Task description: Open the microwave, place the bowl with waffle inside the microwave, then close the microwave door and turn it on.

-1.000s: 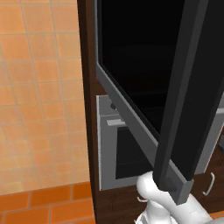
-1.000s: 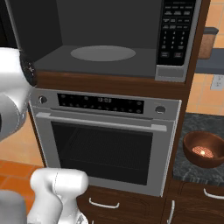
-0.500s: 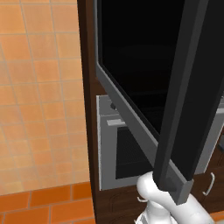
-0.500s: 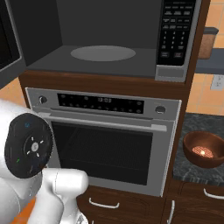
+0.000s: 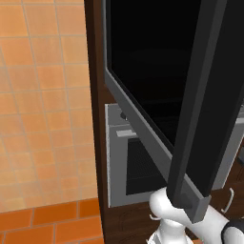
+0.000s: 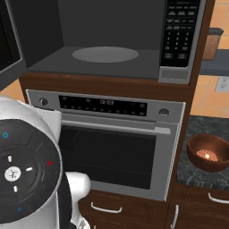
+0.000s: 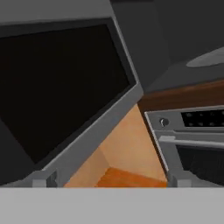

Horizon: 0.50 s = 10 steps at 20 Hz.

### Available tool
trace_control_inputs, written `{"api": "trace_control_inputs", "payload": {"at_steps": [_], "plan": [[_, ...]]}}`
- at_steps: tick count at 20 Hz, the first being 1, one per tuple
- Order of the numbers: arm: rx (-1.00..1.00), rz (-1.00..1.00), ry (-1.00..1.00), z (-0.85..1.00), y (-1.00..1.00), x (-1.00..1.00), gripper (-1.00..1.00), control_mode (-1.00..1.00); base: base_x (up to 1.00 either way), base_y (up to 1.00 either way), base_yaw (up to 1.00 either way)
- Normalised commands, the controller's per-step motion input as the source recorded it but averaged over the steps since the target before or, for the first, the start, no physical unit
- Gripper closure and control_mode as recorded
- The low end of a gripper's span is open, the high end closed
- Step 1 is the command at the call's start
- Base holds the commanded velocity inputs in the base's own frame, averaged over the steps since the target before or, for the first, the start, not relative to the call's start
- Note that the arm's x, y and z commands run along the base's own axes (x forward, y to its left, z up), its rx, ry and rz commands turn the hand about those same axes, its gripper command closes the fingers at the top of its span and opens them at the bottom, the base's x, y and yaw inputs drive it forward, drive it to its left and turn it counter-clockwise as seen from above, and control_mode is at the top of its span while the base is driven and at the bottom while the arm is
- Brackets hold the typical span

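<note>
The microwave [image 6: 112,40] stands open, its grey cavity and round turntable [image 6: 105,54] bare. Its door [image 5: 143,71], black glass in a silver-grey frame, is swung out to the left; it also shows in the right base view as the door [image 6: 8,44] and in the hand view as the door [image 7: 61,87]. On the dark counter at the right sits the brown bowl with waffle [image 6: 208,153]. My gripper [image 7: 110,181] is open with nothing between its tips, low beside the door and apart from it, well left of the bowl.
The silver oven [image 6: 116,143] with knob and bar handle sits below the microwave. The keypad [image 6: 179,33] runs down the microwave's right side. Drawers [image 6: 107,208] lie under the oven. An orange tiled wall [image 5: 43,109] and floor are left of the cabinet.
My arm has swung down and toward the right base camera, its dark round joint now large at lower left. The door and bowl have not moved.
</note>
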Motion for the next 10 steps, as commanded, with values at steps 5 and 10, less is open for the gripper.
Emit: {"api": "trace_control_inputs", "payload": {"at_steps": [5,10], "plan": [[-0.30,-0.68,0.26,-0.53,-0.44,0.42,-1.00,-1.00,0.00,0.00,0.00],[-0.16,-0.70,0.14,-0.99,-0.62,0.19,-1.00,-1.00,0.00,0.00,0.00]]}}
